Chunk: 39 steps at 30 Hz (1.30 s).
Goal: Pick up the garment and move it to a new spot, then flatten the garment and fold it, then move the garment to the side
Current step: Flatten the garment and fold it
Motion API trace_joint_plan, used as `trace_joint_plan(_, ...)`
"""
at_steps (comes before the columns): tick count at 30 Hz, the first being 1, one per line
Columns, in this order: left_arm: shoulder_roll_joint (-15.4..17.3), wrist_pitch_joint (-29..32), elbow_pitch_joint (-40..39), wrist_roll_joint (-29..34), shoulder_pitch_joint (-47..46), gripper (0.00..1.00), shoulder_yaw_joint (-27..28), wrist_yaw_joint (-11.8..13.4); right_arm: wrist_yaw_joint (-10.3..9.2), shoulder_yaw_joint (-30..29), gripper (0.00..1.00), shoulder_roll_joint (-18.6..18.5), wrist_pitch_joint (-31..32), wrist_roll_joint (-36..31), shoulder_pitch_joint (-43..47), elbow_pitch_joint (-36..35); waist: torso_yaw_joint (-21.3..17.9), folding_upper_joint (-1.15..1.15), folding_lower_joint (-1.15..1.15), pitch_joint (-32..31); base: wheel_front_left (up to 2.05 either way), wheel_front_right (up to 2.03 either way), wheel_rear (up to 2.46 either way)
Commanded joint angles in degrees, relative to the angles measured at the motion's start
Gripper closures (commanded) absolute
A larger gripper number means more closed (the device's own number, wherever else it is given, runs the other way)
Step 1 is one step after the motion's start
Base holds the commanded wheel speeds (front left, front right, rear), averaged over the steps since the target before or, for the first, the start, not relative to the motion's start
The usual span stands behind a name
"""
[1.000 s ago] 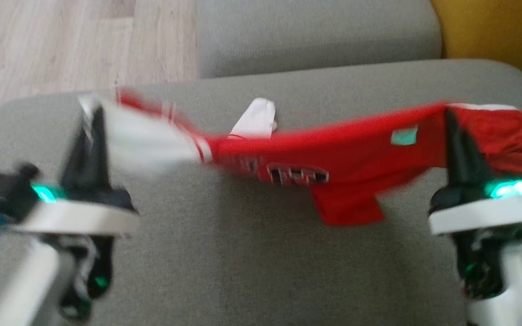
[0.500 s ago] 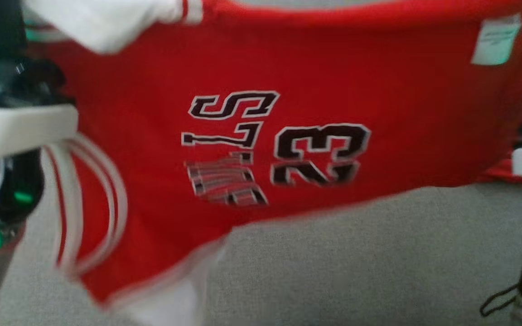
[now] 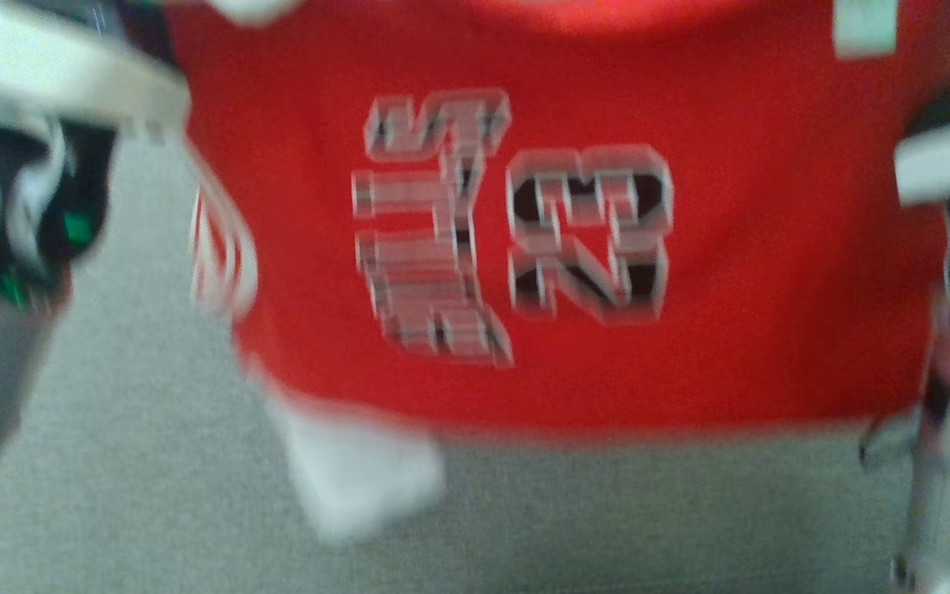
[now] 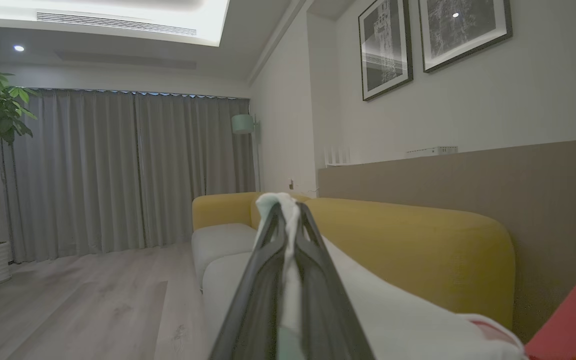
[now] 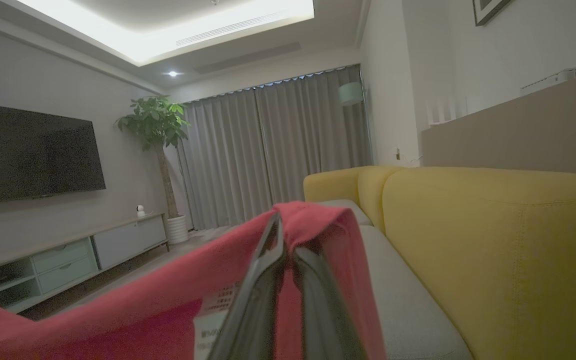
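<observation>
We hold the red jersey [image 3: 574,247] aloft, stretched between our two grippers (the head view is badly smeared by motion). Our left gripper [image 4: 286,210] has its fingers squeezed together on a fold of the white sleeve [image 4: 408,320]. Pale cloth is pinched between them and pokes out past the tips. Our right gripper [image 5: 287,232] is likewise clamped on the jersey's red edge, which drapes over its fingertips and falls away to that gripper's left. There a white care label [image 5: 212,307] hangs just beside the fingers. Between the grippers the jersey hangs as a sheet, its outlined lettering [image 3: 434,231] facing us. Its hem and a white flap [image 3: 359,478] hang over the grey sofa seat [image 3: 153,495] below both grippers; we cannot tell whether they touch it. To the right of both grippers' fingertips runs the yellow sofa back [image 5: 493,240].
</observation>
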Motion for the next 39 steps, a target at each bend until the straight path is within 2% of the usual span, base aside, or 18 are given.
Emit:
trace_joint_plan(1,1.1,0.0,2.4,1.1,-8.3,1.00,2.4,-1.0,0.21,2.5,1.00,-0.5,0.1,-1.4,-8.3,1.6,0.1,0.00,-0.02,7.7,0.00,0.00,0.00)
trace_joint_plan(2,1.1,0.0,2.4,1.1,-8.3,1.00,2.4,-1.0,0.21,2.5,1.00,-0.5,0.1,-1.4,-8.3,1.6,0.1,0.00,-0.02,7.7,0.00,0.00,0.00)
trace_joint_plan(4,-0.1,-0.9,9.7,3.1,-15.7,1.00,1.7,-2.4,0.21,4.1,1.00,-1.8,-1.0,-4.6,-18.1,10.1,0.0,0.00,-0.02,11.5,0.00,0.00,0.00)
trace_joint_plan(7,-1.4,-3.7,17.9,6.2,-23.8,1.00,1.8,-2.7,0.21,6.2,1.00,-3.3,-3.8,-9.5,-28.5,19.5,-0.4,0.00,-0.02,13.7,0.00,0.00,0.00)
trace_joint_plan(12,-4.7,-11.6,28.5,10.1,-34.9,1.00,1.5,-3.6,0.21,5.8,1.00,-2.3,-10.9,-18.9,-43.1,34.3,-0.7,0.00,-0.02,16.0,0.00,0.00,0.00)
trace_joint_plan(16,-7.2,-15.6,33.5,11.0,-38.4,1.00,0.1,-5.4,0.21,4.8,1.00,-1.2,-14.9,-23.7,-48.4,42.7,0.6,0.00,-0.02,19.3,0.00,0.00,0.00)
trace_joint_plan(20,-9.2,-19.3,37.3,10.3,-36.3,1.00,-0.7,-6.8,0.21,2.4,1.00,-0.7,-18.0,-26.5,-48.1,49.5,2.5,0.00,-0.02,23.7,0.00,0.00,0.00)
trace_joint_plan(28,-12.3,-26.0,41.4,7.8,-24.9,1.00,-2.0,-8.9,0.21,-4.0,1.00,-0.2,-25.3,-28.2,-42.0,60.0,4.6,0.00,-0.02,28.5,0.00,0.00,0.00)
trace_joint_plan(34,-12.9,-27.8,38.0,5.8,-16.0,1.00,0.9,-9.1,0.21,-1.8,1.00,-0.1,-30.9,-22.8,-37.8,63.9,4.8,0.00,-0.02,28.2,0.00,0.00,0.00)
trace_joint_plan(39,-12.6,-28.0,31.0,5.1,-6.8,1.00,4.1,-8.6,0.21,0.7,1.00,-0.1,-33.0,-17.2,-32.1,62.0,4.5,0.00,-0.02,25.6,0.00,0.00,0.00)
